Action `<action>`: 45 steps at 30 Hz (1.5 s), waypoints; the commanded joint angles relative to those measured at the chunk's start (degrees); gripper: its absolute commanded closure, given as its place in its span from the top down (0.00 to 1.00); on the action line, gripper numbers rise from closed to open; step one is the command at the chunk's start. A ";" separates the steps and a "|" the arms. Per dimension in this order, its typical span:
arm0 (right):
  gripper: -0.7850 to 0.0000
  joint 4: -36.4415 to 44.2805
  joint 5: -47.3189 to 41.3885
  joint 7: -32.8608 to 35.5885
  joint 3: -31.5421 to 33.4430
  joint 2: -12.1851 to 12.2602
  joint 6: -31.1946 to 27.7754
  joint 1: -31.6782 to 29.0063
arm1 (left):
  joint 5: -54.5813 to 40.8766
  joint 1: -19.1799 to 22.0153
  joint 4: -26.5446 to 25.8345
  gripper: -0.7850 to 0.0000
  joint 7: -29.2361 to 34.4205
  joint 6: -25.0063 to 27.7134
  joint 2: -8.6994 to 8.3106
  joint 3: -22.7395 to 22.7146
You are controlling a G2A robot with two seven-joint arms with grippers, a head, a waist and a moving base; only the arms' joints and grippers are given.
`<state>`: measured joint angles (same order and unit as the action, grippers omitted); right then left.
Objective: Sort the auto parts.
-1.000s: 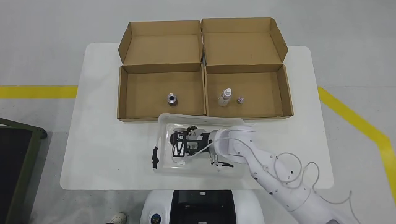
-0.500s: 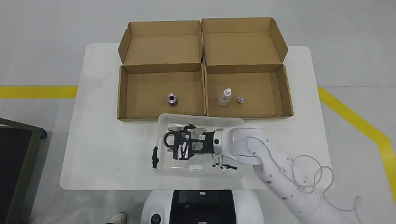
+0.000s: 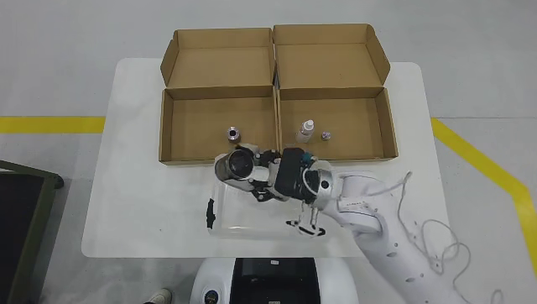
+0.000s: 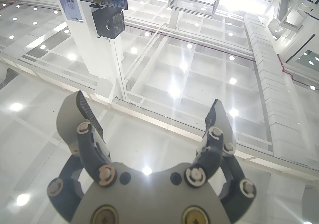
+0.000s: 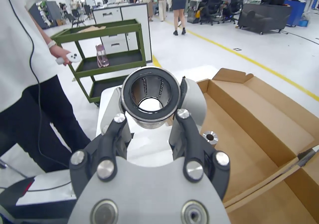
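your left gripper [image 4: 148, 100] points up at the ceiling, its jaws spread wide with nothing between them.

nearest you on the white table [image 3: 126, 186] lies the clear plastic tray [image 3: 252, 230]. a small black part [image 3: 210, 212] sits at its left edge.

your right arm comes in from the near right and crosses the tray. your right gripper [image 3: 252, 170] is above the tray's far left corner, jaws clamped on a steel linear bearing [image 3: 238, 163]. the fingers [image 5: 185, 123] press on the barrel from either side. the bearing is held clear of the tray, with one open end turned back toward the wrist camera, so you can see the ball tracks in the bore. it hangs just near of the left box's near wall.

farther off, two open cardboard boxes stand side by side, touching, their lids folded back to the far side. the left box [image 3: 176, 128] holds a small metal bushing [image 3: 232, 134] near the middle of its floor. the right box [image 3: 388, 128] holds a small white bottle [image 3: 304, 131] standing toward its left side, and a small round part [image 3: 326, 135] just right of the bottle.
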<state>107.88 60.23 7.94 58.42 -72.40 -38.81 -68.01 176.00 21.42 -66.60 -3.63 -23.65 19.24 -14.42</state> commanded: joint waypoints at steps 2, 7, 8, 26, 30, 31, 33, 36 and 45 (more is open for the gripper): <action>0.00 0.44 -1.30 -4.22 1.56 0.15 0.51 -1.69 | 0.00 0.00 0.00 1.00 0.00 0.00 0.00 0.00; 0.00 1.26 -2.78 -9.94 4.14 0.36 1.10 -3.79 | 0.00 0.00 0.00 1.00 0.00 0.00 0.00 0.00; 0.00 1.43 -3.25 -11.34 4.56 0.36 1.21 -4.12 | 0.00 0.00 0.00 1.00 0.00 0.00 0.00 0.00; 0.00 -3.56 -1.56 -24.89 3.19 -0.67 2.20 -2.74 | 0.00 0.00 0.00 1.00 0.00 0.00 0.00 0.00; 0.00 -5.32 -0.07 -21.70 1.82 -0.88 1.87 -0.73 | 0.00 0.00 0.00 1.00 0.00 0.00 0.00 0.00; 0.00 -5.66 -0.27 -21.15 1.39 -0.98 1.98 -0.22 | 0.00 0.00 0.00 1.00 0.00 0.00 0.00 0.00; 0.00 -6.56 0.12 -19.77 0.53 -1.18 1.84 1.17 | 0.00 0.00 0.00 1.00 0.00 0.00 0.00 0.00; 0.00 -8.21 0.40 -18.30 -0.72 -1.52 2.10 3.13 | 0.00 0.00 0.00 1.00 0.00 0.00 0.00 0.00; 0.00 -13.59 4.42 -8.74 -4.34 -2.43 4.93 8.65 | 0.00 0.00 0.00 1.00 0.00 0.00 0.00 0.00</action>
<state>94.73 64.27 -1.92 54.32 -74.76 -34.21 -59.86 176.00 21.42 -66.60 -3.63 -23.65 19.24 -14.42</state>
